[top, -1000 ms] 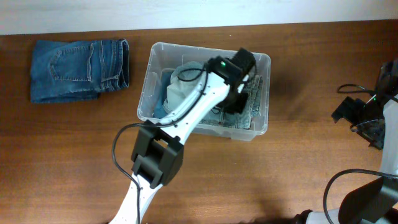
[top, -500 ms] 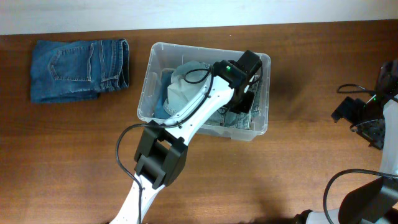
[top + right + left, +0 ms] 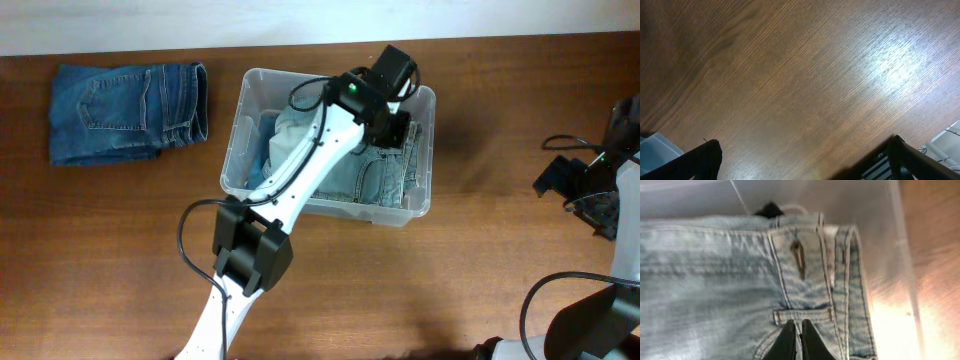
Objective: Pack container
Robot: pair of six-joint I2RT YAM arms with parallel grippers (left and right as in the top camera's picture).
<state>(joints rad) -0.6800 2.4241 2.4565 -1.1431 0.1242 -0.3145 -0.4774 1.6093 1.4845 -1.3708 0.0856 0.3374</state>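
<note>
The clear plastic container (image 3: 232,150) stands at the table's middle back, and its wall (image 3: 880,240) also shows in the left wrist view. Folded light-blue jeans (image 3: 375,180) lie in its right half, their waistband and belt loop (image 3: 800,315) close under the left wrist camera. A pale garment (image 3: 290,140) fills the left half. My left gripper (image 3: 395,130) is inside the container near the far right corner, its tips (image 3: 799,330) shut just over the jeans' waistband. My right gripper (image 3: 802,160) stands open above bare wood at the table's right edge.
Folded dark-blue jeans (image 3: 128,112) lie on the table at the far left, apart from the container. The right arm's forearm and cables (image 3: 585,180) sit at the right edge. Brown wooden tabletop (image 3: 480,250) surrounds the container.
My left gripper has moved from the container's near right part toward its far right corner, uncovering the light jeans. The right arm has not moved.
</note>
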